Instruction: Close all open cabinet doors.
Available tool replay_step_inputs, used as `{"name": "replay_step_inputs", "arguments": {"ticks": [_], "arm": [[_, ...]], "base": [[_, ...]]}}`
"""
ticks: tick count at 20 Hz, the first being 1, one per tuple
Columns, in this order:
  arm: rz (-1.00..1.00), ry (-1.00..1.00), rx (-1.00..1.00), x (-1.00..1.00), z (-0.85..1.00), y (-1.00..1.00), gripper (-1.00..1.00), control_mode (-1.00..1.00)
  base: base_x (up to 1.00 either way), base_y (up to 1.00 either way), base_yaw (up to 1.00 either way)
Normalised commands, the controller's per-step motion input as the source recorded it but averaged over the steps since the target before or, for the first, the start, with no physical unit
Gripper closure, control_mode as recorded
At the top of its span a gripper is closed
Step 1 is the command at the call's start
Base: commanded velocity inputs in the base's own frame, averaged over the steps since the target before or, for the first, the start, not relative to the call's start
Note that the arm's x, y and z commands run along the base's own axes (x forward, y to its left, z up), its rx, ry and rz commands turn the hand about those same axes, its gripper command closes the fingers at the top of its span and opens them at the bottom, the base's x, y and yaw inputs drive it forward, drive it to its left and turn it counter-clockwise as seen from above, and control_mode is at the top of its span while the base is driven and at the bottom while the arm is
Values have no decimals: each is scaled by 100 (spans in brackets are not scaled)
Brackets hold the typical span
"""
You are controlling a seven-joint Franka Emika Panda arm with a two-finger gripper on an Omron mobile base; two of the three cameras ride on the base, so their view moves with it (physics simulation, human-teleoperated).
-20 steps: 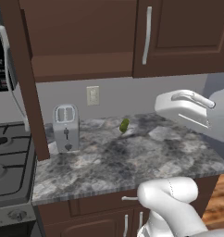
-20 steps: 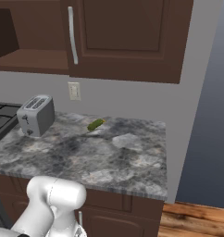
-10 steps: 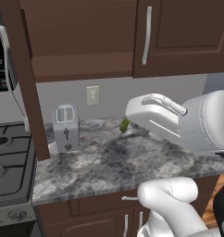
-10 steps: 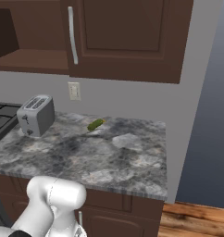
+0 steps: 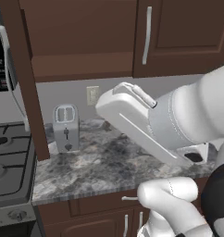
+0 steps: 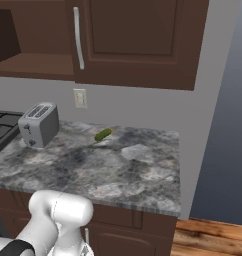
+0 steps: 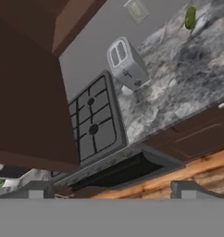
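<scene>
One upper cabinet door point(image 5: 22, 78) stands open, edge-on at the left of the left base view, with a silver bar handle point(image 5: 12, 78) along its left side. Beside it the open cabinet's shelf point(image 5: 81, 69) shows. The neighbouring cabinet door point(image 5: 178, 32) is shut, its vertical handle point(image 5: 146, 34) near its left edge. From the right base view the same shut door point(image 6: 133, 35) and the open cabinet's inside point(image 6: 23, 55) show. In the hand view the open door point(image 7: 26, 92) looms large at the left. My gripper point(image 7: 111, 192) is open with nothing between its fingertips point(image 7: 36, 192).
A grey toaster point(image 5: 65, 127) and a small green vegetable point(image 6: 104, 134) sit on the marble counter point(image 6: 118, 170). The stove point(image 5: 7, 162) lies left of the counter. A wall outlet point(image 6: 80, 98) is above the counter. My white arm point(image 5: 146, 129) crosses over the counter. Base cabinets point(image 7: 192, 134) run below.
My arm has swung leftward across the left base view, from the right edge to over the counter's middle. The doors and the counter things have not moved.
</scene>
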Motion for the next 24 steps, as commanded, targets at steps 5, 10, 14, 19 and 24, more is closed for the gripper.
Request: {"name": "replay_step_inputs", "arguments": {"ticks": [5, 10, 14, 19, 24], "arm": [[4, 1, 15, -13, -4, 54, -100, -100], [1, -1, 22, -22, -10, 56, -100, -100], [0, 0, 27, -9, -5, 52, -100, -100], [0, 16, 28, -5, 4, 30, -100, -100], [0, 14, 23, -15, 3, 24, -100, -100]], "base": [[0, 0, 0], [0, 0, 0], [0, 0, 0], [0, 0, 0], [0, 0, 0]]}}
